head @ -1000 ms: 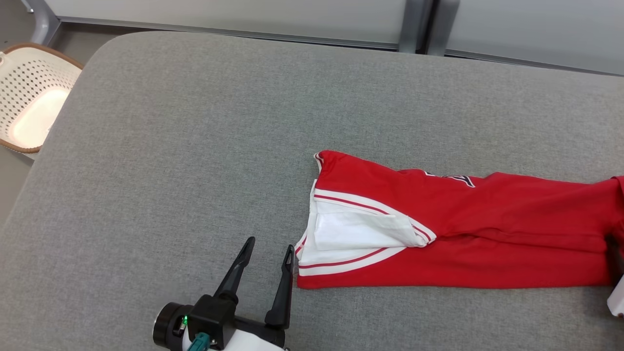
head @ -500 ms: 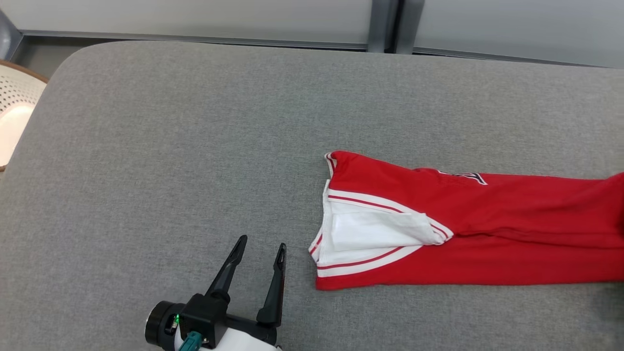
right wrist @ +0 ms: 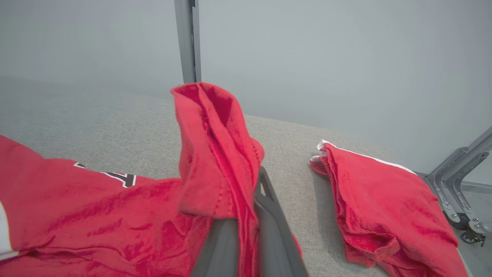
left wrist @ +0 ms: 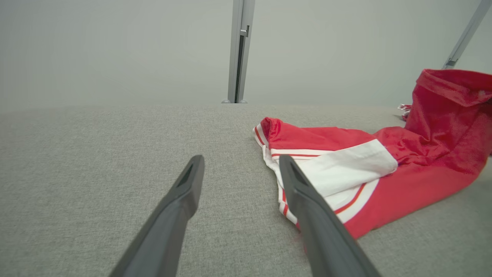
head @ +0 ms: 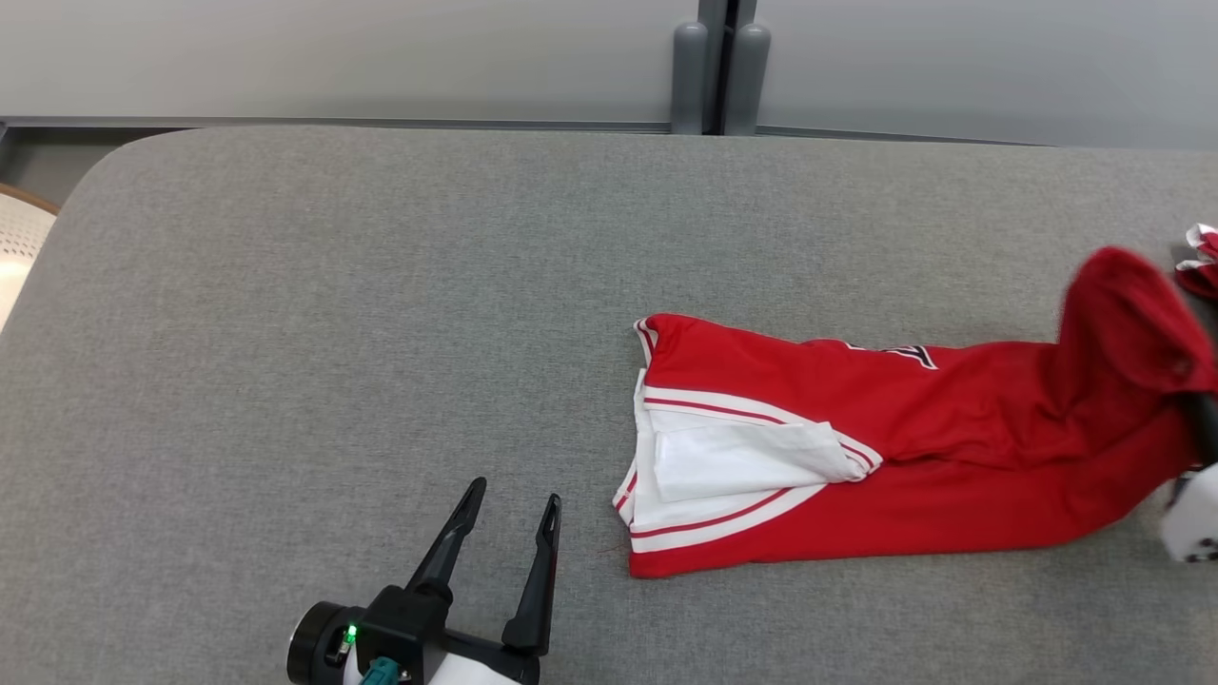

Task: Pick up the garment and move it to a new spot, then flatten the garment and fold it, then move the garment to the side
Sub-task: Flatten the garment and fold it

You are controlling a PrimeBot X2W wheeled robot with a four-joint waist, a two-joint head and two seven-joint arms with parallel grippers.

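I see the red garment point(head: 856, 457) lying stretched across the right half of the grey padded table point(head: 381, 285); its white-trimmed end, with a white panel folded over, points toward the middle of the table and lies flat. Its far right end stands raised off the surface in a bunched peak. In the right wrist view that peak of the garment point(right wrist: 215, 154) sits between the fingers of the right claw point(right wrist: 246, 200), which is clamped together on the cloth. A patch of dark lettering shows on the upper edge of the fabric.

The left claw point(head: 509, 499) hovers low over bare table just left of the trimmed end; its fingers stand wide apart with nothing between them, and in its own view the left claw point(left wrist: 241, 163) has one finger overlapping the white trim of the garment point(left wrist: 346, 173).

A second red cloth point(right wrist: 384, 200) lies folded near the table's right edge, apart from the raised end; a pale basket point(head: 14, 257) peeks in beyond the left edge; a grey post point(head: 709, 76) stands behind the table.
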